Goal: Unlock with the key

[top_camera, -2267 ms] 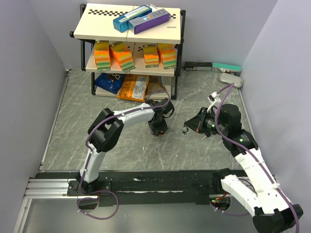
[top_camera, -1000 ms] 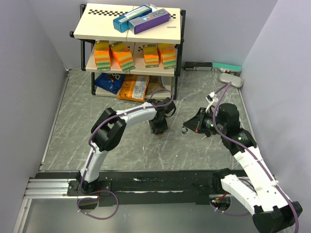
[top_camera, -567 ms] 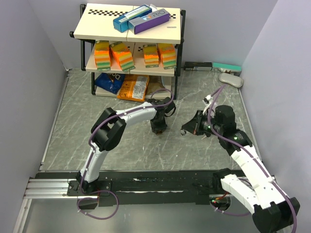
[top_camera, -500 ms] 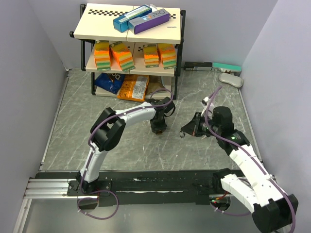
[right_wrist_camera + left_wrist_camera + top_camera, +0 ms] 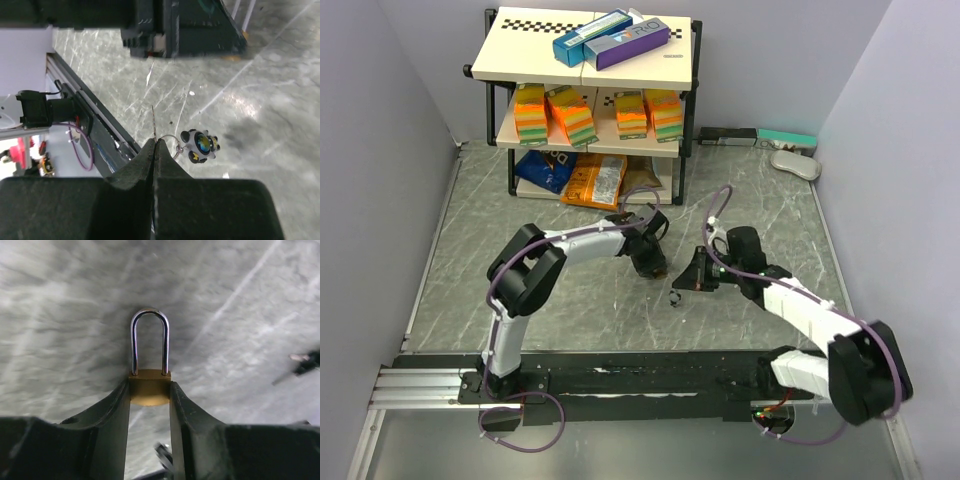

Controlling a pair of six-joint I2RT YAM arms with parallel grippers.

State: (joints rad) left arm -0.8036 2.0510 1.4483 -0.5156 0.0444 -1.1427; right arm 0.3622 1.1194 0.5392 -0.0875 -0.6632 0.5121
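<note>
My left gripper [image 5: 150, 390] is shut on the brass body of a padlock [image 5: 149, 388]; its steel shackle [image 5: 149, 342] is closed and points away from the wrist. In the top view the left gripper [image 5: 650, 262] holds the padlock low over the table's middle. My right gripper [image 5: 155, 144] is shut on a thin key [image 5: 154, 122]; the blade sticks out past the fingertips. A key ring with a round black-and-white charm [image 5: 200, 145] hangs beside it. In the top view the right gripper [image 5: 692, 280] is just right of the left one, with the charm [image 5: 675, 298] hanging below.
A black shelf rack [image 5: 590, 60] with coloured boxes stands at the back. Snack bags [image 5: 575, 178] lie on its bottom shelf. A grey case [image 5: 794, 163] and a teal box [image 5: 786, 138] lie at the back right. The arm mounting rail [image 5: 620, 375] runs along the near edge.
My right gripper has moved left and toward the near edge with the key, closing in on the left gripper. The left gripper with the padlock has shifted only slightly.
</note>
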